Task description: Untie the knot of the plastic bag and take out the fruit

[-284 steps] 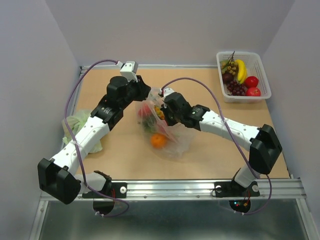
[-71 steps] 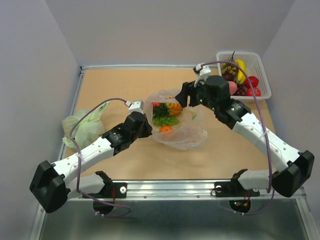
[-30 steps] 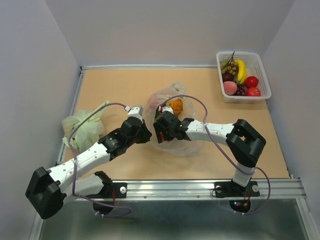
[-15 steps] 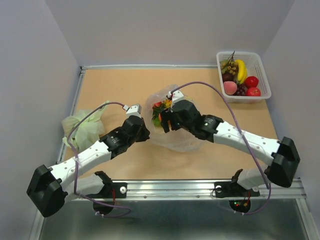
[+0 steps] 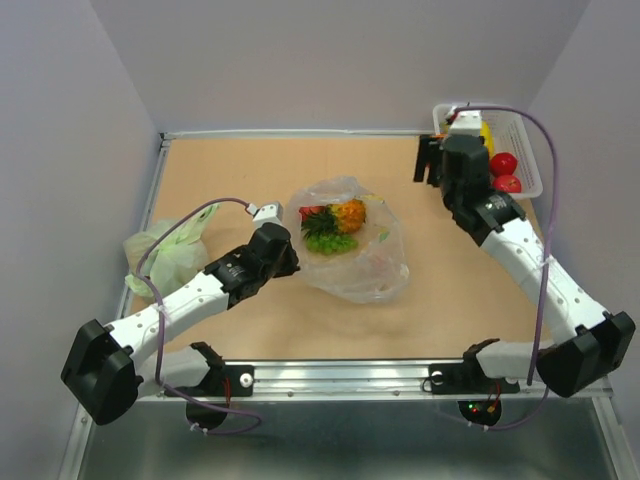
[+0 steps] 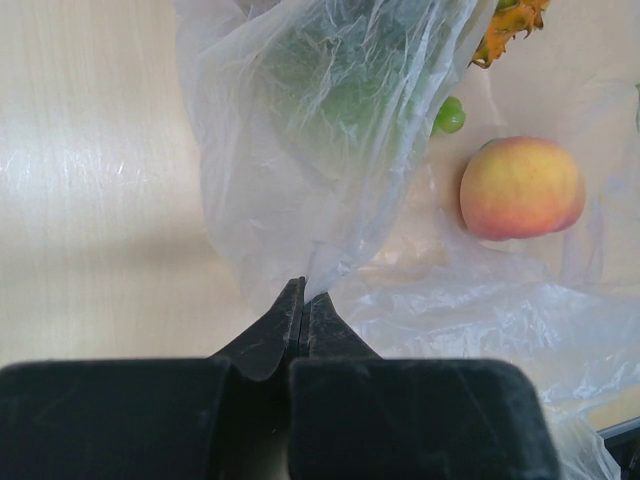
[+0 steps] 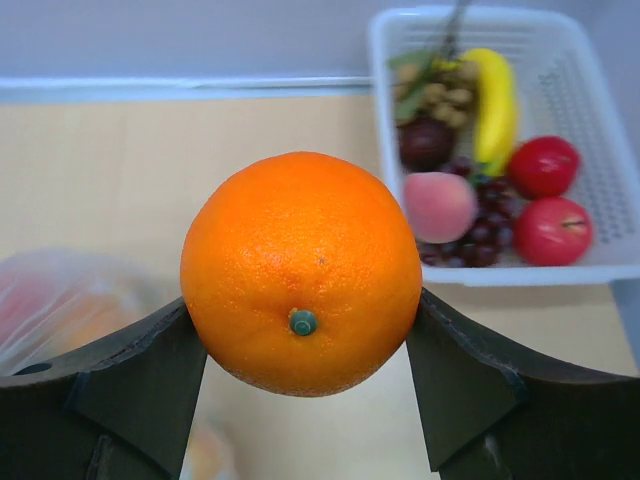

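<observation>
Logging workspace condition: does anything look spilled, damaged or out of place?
Nothing stands out. The left end effector pinches the film of the plastic bag, and the right end effector holds the orange near the basket.

The plastic bag lies centre (pineapple inside), the basket behind-right, the smaller bag left.

The table bears 3 things: plastic bag, green bag, basket.
</observation>
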Robot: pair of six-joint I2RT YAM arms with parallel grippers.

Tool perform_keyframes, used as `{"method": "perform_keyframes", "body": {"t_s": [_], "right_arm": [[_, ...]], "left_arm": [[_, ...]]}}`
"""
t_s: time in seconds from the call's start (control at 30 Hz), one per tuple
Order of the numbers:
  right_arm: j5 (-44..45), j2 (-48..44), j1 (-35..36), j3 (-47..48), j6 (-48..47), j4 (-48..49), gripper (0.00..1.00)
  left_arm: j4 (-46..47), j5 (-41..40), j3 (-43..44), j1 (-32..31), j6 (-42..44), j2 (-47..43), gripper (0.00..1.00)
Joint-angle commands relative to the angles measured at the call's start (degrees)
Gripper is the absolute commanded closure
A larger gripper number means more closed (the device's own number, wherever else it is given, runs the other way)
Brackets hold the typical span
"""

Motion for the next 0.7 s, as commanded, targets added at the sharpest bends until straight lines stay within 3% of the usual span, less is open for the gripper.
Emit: {"method": "perform_keyframes", "body": {"t_s": [0.0, 0.13, 0.2, 0.23, 0.27, 0.43, 0.53, 0.67], "right_arm": [[-0.2, 6.5, -15.6, 7.0, 2.7, 1.2, 0.77], [-4.9, 15.7, -28.2, 11.4, 7.7, 2.0, 0.7], [-5.8, 22.1, -30.9, 14.7, 10.4, 2.3, 0.66], [-6.4, 25.9, -33.4, 17.2, 11.5, 2.3, 0.57], [-6.4, 26.0, -34.2, 17.2, 11.9, 2.3, 0.57], [-3.2, 32.9, -36.1, 23.6, 12.1, 2.3, 0.0], [-3.2, 31.7, -36.1, 23.9, 11.7, 2.3, 0.0], [-11.0, 27.5, -35.8, 21.3, 10.4, 2.0, 0.0]], "left_arm": [[0.0, 0.0, 2.4, 0.3, 1.4, -1.3, 1.0], [0.1, 2.0, 2.3, 0.3, 2.1, -1.2, 1.0], [0.3, 2.7, 2.2, 0.2, 2.1, -1.4, 1.0], [0.6, 3.3, 2.0, 0.3, 2.2, -1.8, 1.0], [0.8, 3.5, 1.9, 0.2, 2.3, -1.9, 1.0], [1.4, 3.9, 1.8, 0.2, 3.1, -2.6, 1.0], [1.8, 4.2, 2.0, 0.2, 3.4, -2.5, 1.0], [3.0, 4.9, 2.0, 0.2, 3.8, -2.2, 1.0]]}}
